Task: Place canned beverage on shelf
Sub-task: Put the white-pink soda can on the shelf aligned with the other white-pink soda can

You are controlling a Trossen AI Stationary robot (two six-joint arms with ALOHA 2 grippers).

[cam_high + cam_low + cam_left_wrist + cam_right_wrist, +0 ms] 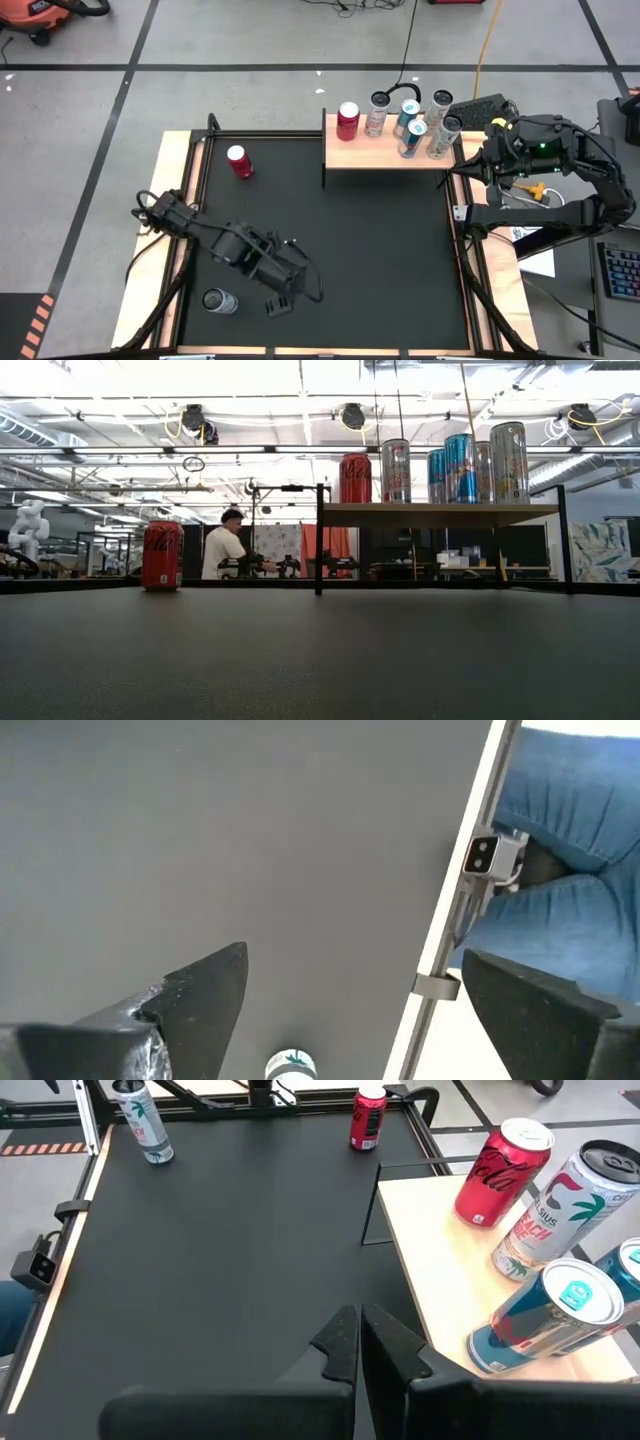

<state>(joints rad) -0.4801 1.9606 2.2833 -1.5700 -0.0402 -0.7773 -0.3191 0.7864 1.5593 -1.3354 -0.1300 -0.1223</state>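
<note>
While standing upright near the table's front left corner, just beside the left gripper [283,297] with fingers spread wide and empty, pale can [220,301]: likely light, stiff, smooth-walled, best clasped mid-body; right gripper [452,170] waiting by shelf [385,153], fingers pressed together
</note>
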